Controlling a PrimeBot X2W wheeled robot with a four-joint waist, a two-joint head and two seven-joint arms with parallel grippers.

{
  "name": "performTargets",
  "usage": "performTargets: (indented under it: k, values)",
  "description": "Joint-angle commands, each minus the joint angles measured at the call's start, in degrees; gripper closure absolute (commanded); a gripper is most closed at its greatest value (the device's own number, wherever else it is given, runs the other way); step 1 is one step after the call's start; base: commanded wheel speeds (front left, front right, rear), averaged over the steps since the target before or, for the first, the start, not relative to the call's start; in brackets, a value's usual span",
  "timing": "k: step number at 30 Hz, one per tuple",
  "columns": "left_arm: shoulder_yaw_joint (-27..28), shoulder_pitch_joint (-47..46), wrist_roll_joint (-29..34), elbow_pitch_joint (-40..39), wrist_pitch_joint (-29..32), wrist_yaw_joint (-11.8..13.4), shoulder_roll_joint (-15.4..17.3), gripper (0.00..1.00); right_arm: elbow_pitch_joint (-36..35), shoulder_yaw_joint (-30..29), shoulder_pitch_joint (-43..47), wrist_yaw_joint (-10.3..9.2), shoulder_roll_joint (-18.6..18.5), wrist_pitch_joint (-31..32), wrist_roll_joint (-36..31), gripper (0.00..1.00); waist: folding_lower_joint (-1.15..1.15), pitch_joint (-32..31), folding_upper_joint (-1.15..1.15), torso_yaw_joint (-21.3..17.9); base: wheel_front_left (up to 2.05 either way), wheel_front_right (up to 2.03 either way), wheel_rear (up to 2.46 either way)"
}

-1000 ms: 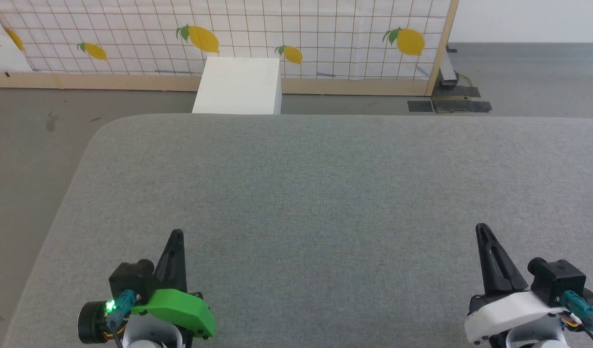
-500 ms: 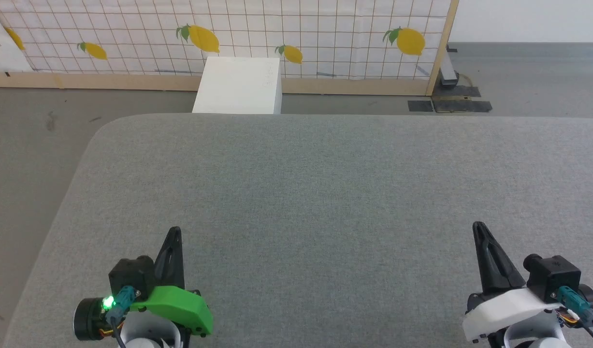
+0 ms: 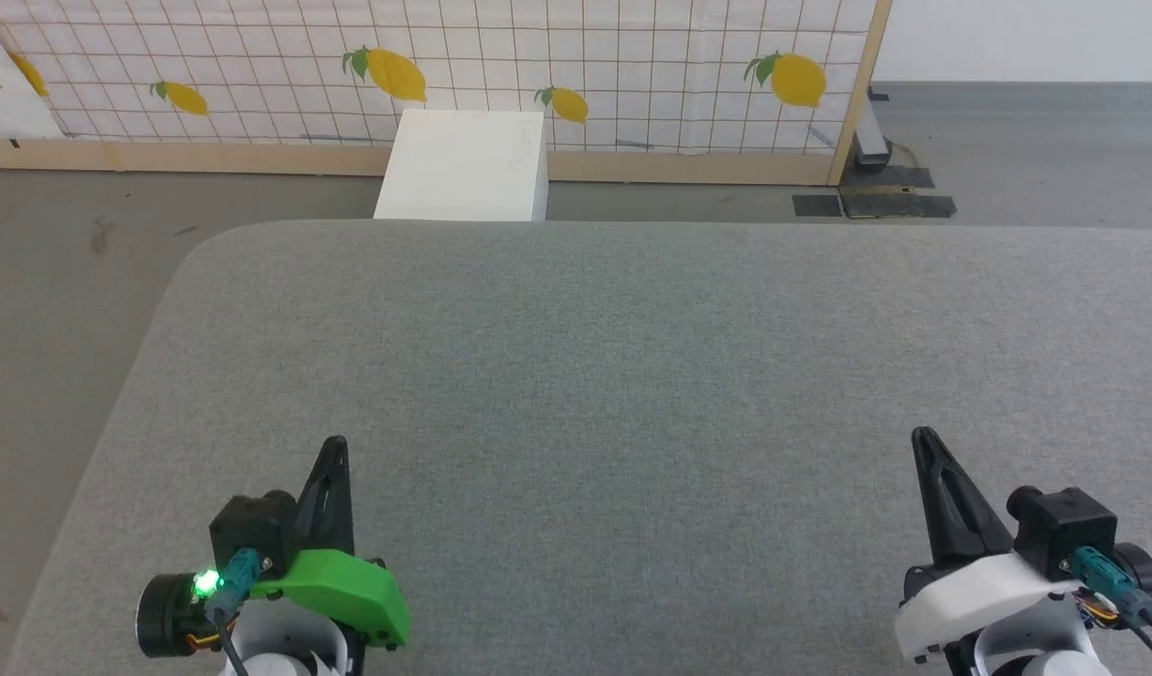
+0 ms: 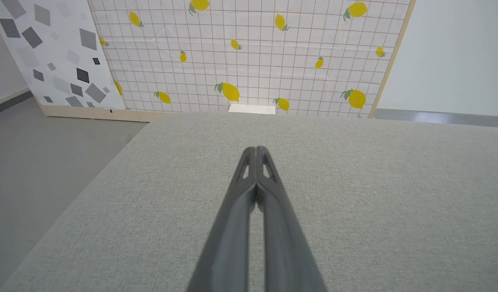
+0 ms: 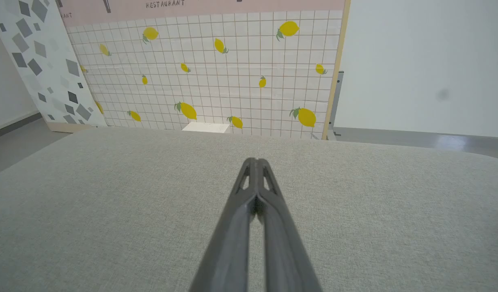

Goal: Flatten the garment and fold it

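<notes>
Two grippers of mine hover over the near part of a wide grey pad [image 3: 632,376]. My left gripper [image 3: 334,443], under a green shell, sits at the lower left of the head view. My right gripper [image 3: 921,436], under a white shell, sits at the lower right, well apart from it. Each pair of long dark fingers is pressed together at the tips and holds nothing. Both wrist views show a thin slit open only lower down the shanks. The pad is a finely woven, heathered cloth, flat, with a rounded far-left corner. Where the garment lies I cannot tell from these views. Beyond the pad's far edge a smooth white box [image 3: 463,169] stands on the dull grey floor [image 3: 59,263], before a wood-framed panel [image 3: 632,56] printed with a thin grid and yellow lemons. Left of the panel stands a white board [image 4: 50,52] flecked with grey shards. To the right, dark plates [image 3: 876,202] lie on the floor at the frame's foot, before a plain pale wall [image 5: 415,61].
</notes>
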Motion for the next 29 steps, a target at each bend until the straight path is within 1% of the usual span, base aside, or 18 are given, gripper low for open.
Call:
performTargets:
  k: [1,29]
  values:
    - [0.41,0.41,1.17,-0.48,0.29,-0.41,-0.39,1.00,-0.52,0.21,-0.95,-0.06,0.02,0.41,-0.62,1.00,0.00,0.01,0.00,0.00,0.00,0.00,0.00]
    - [2.59,0.55,5.67,-2.83,3.56,-1.32,-1.36,1.00,-2.05,1.02,-1.50,-0.08,0.03,3.66,-3.19,1.00,0.00,0.09,0.00,0.06,0.00,0.00,0.00]
